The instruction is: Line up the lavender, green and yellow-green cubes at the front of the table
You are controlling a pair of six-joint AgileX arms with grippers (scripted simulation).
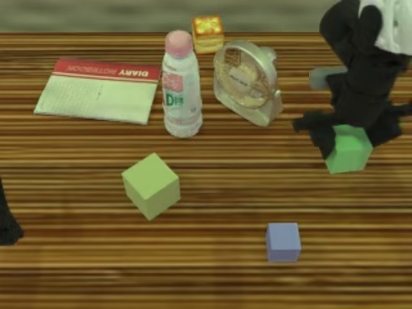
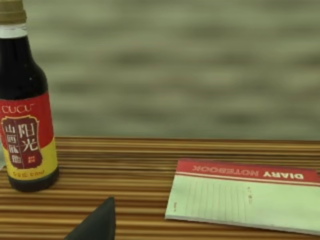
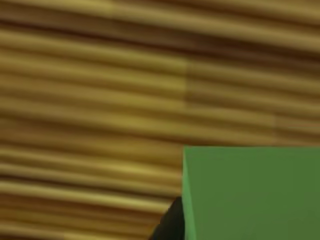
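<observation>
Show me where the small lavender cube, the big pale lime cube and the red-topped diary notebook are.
Small matte lavender cube (image 1: 283, 241), top view, on its top face.
Large matte pale lime cube (image 1: 150, 183), top view, on its top face.
Pale green paper diary notebook with red header (image 1: 96, 96), top view, on its lined cover.

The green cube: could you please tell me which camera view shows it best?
The top view: the green cube sits at the table's right, partly under the right tool. The right wrist view shows only one green face; the left wrist view shows none.
</observation>
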